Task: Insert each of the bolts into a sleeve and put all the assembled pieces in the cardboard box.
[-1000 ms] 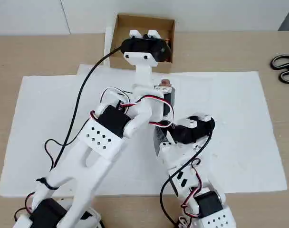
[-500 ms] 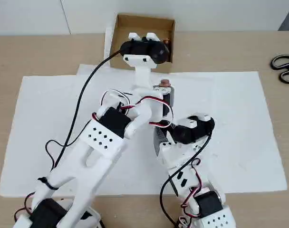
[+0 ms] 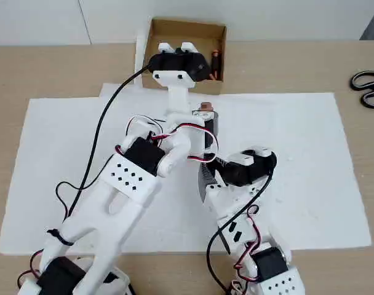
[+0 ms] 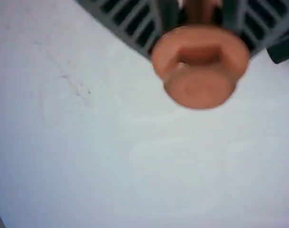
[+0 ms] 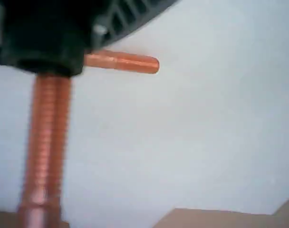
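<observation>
Comparing with a second earlier, the left arm (image 3: pixel 131 178) had swung a little to the left in the high view. The copper bolt (image 4: pixel 199 66) in its grip had gone with it, its head now slightly further left above the white sheet (image 3: pixel 310 153). That shift had uncovered the right side of the cardboard box (image 3: pixel 187 27), which the arm's black joint (image 3: pixel 178 61) had been hiding. The right arm (image 3: pixel 248 203) had stayed where it was.

The box stood open at the far side of the table (image 3: pixel 51 67), just beyond the sheet. Against its right wall lay an assembled piece (image 3: pixel 214 63), copper with dark parts; how many lay there was too small to tell.

The left gripper (image 4: pixel 197 12) was clenched on the bolt, with a ribbed grey finger (image 4: pixel 130 19) on either side just behind the hexagonal head. The right gripper (image 3: pixel 203 178) hung near the left one over the sheet; it gripped a copper piece. Its wrist view showed a threaded copper shank (image 5: pixel 44 142) running out of a dark block (image 5: pixel 40 38), with a second copper rod (image 5: pixel 121 62) beyond it. A pair of scissors (image 3: pixel 368 86) lay well apart near the table's right edge
</observation>
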